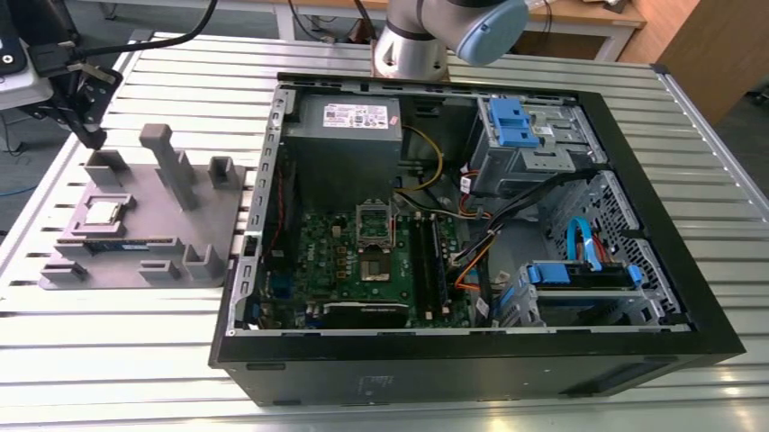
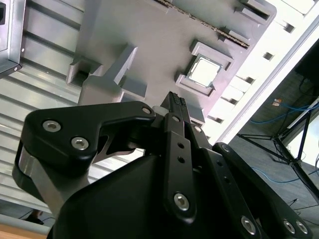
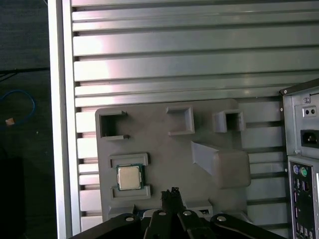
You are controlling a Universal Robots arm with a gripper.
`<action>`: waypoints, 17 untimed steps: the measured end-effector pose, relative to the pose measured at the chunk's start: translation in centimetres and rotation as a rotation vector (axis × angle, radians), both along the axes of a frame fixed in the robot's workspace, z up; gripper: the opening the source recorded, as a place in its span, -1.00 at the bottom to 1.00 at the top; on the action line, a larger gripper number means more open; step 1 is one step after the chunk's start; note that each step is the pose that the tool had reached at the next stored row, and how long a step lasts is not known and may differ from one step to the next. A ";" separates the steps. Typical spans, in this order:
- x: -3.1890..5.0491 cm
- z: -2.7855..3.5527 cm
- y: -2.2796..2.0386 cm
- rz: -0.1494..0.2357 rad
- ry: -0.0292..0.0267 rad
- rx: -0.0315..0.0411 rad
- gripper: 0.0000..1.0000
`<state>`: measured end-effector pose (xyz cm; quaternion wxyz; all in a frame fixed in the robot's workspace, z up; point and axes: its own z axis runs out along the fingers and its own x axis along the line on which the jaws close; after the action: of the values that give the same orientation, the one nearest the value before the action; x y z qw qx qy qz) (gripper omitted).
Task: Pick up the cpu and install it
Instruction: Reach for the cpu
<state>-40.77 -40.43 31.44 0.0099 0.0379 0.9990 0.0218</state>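
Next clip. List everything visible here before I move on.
flat square cpu with shiny metal top: one, silver, in a tray pocket
moulded plastic fixture tray: one, grey, on the table, exterior view's left of the case
long narrow memory stick: one, green, in a tray slot
open computer case: one, black, lying on the table
circuit board: one, green, inside the case
rectangular metal socket frame: one, silver, on the board
slatted metal table: one, silver, under everything
gripper: one, black, shut, empty, above the tray

— Where do we find our arm [image 1: 415, 45]?
— We see its silver, blue-capped joint [image 1: 481, 31] at top centre of the exterior view; the gripper [image 1: 94, 137] hangs upper left, pointing down.
— Its fingers [image 2: 173, 107]?
— We see them pressed together, holding nothing.
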 end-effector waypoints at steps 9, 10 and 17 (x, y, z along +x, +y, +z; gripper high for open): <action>-0.41 -0.62 0.00 0.000 0.0010 -0.0001 -0.79; -0.55 -0.75 0.00 0.000 0.0012 0.0000 -0.79; -1.30 -1.95 -0.01 0.000 0.0082 0.0000 -0.79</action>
<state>-42.07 -40.44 29.48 0.0058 0.0380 0.9990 0.0216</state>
